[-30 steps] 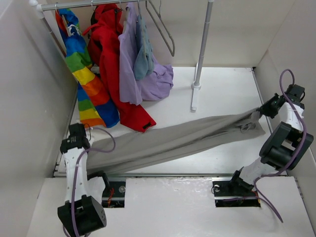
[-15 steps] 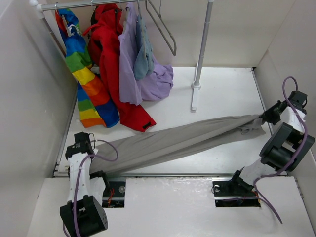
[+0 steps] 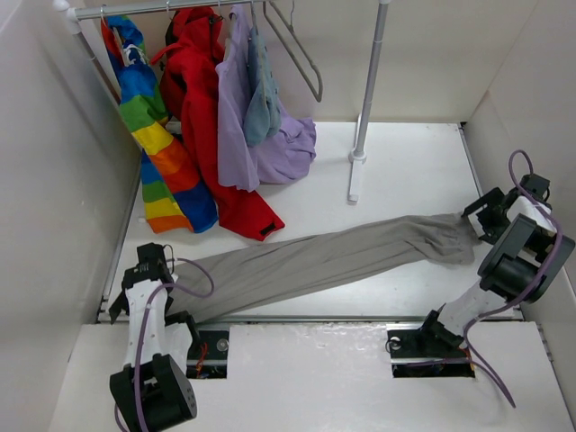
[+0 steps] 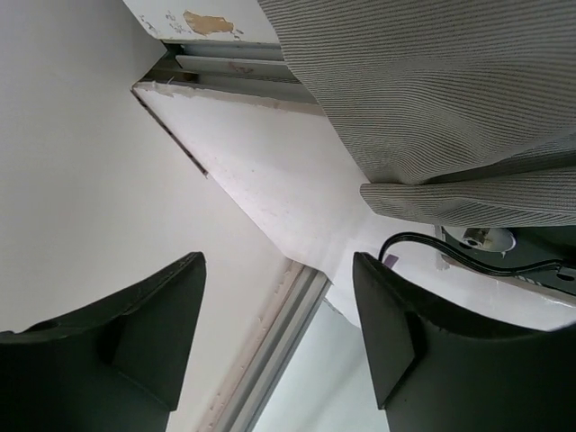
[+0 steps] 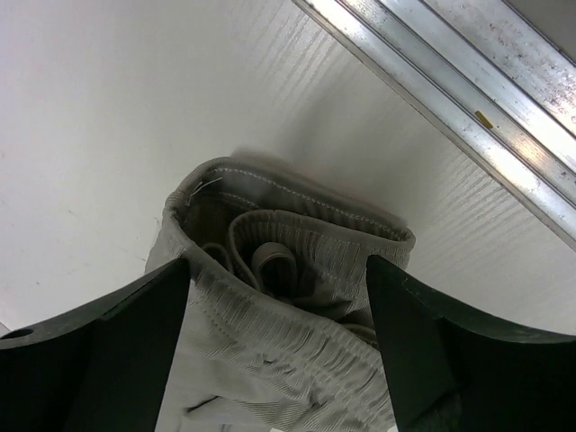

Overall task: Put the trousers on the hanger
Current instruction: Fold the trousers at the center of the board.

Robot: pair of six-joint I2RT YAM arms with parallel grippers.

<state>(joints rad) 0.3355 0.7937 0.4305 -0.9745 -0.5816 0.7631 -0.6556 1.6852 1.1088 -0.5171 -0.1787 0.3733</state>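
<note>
- trousers [image 3: 315, 256] lie stretched across the table [image 3: 405, 171] — leg ends near-left, waist right
- left gripper [image 4: 277, 270] near-left, just beside the leg ends
- right gripper [image 5: 279, 265] at the right edge, over the waist
- hanger [image 3: 301, 54] on the rail [image 3: 153, 9] at the far side — right of the hung garments [image 3: 207, 117]
- pole [image 3: 369, 81] stands far, behind the trousers

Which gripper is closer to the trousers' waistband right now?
Right. The right gripper hangs open directly over the waistband of the trousers. The left gripper is open at the opposite end, by the legs.
</note>
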